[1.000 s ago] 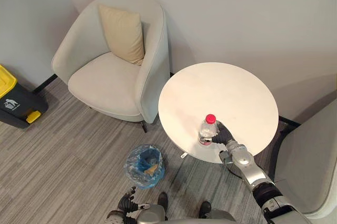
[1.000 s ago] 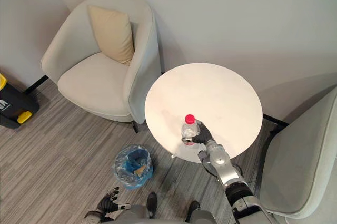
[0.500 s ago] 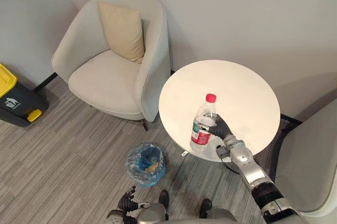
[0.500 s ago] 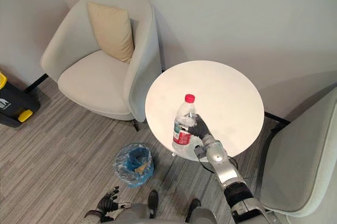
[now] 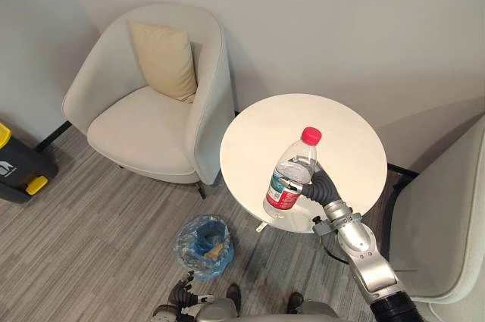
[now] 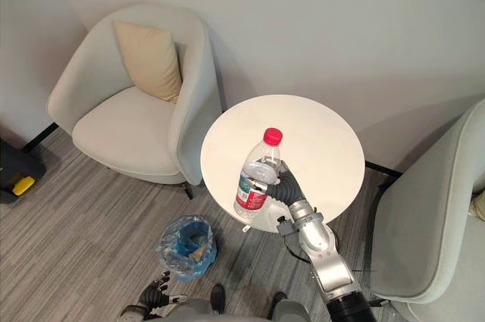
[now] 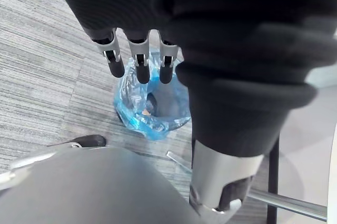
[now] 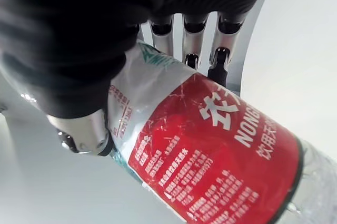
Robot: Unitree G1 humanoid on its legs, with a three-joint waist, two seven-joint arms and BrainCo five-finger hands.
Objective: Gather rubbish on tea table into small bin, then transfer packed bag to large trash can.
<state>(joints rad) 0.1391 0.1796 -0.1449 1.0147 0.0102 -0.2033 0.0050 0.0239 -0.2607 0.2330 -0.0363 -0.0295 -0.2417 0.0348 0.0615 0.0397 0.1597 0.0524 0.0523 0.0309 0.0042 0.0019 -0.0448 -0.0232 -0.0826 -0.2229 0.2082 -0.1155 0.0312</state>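
Note:
My right hand (image 5: 320, 188) is shut on a clear plastic bottle (image 5: 292, 173) with a red cap and red label, holding it tilted in the air over the near edge of the round white tea table (image 5: 333, 129). The right wrist view has the fingers (image 8: 220, 63) curled round the bottle (image 8: 210, 166). The small bin (image 5: 203, 242), lined with a blue bag, stands on the floor left of the table and holds some rubbish. My left hand (image 5: 182, 293) hangs low beside it, fingers (image 7: 138, 63) relaxed above the bin (image 7: 152, 105).
A pale armchair (image 5: 155, 102) with a beige cushion stands left of the table. A second pale chair (image 5: 447, 223) stands at the right. A black large trash can (image 5: 19, 167) with a yellow lid sits at the far left by the wall.
My right hand has lifted the bottle off the table and tilted it, cap up and away. The camera has shifted slightly to the right.

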